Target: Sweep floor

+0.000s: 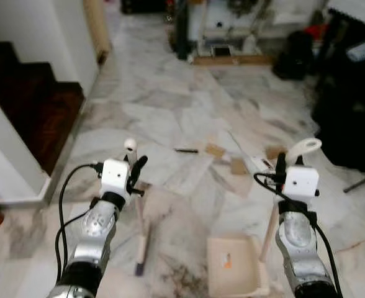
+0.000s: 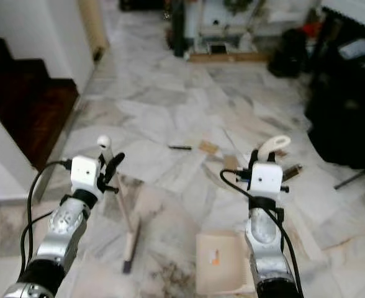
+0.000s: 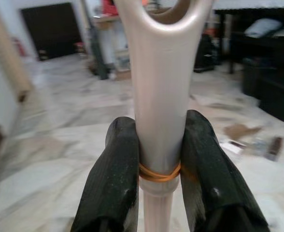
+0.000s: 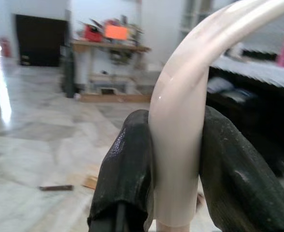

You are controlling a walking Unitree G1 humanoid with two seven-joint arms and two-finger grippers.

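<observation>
Marble floor (image 1: 170,105) spreads ahead, dark stairs (image 1: 27,99) at left. Dustpan (image 1: 232,264) rests on floor at right; right pincer (image 4: 173,159) clamps its handle (image 1: 303,148). Left pincer (image 3: 159,169) clamps broom (image 1: 140,239) handle, head on floor. Cardboard scraps (image 1: 237,165) and dark stick (image 1: 185,150) lie just beyond.

Both arms (image 1: 95,230) raised forward, fingers (image 3: 115,183) clamped

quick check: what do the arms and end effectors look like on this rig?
Two silver, ribbed arms with black lower segments. Each wrist carries a white boxy camera housing with a looping black cable. Left end effector and right end effector each have two long, glossy black, rounded fingers. No markings legible.
</observation>
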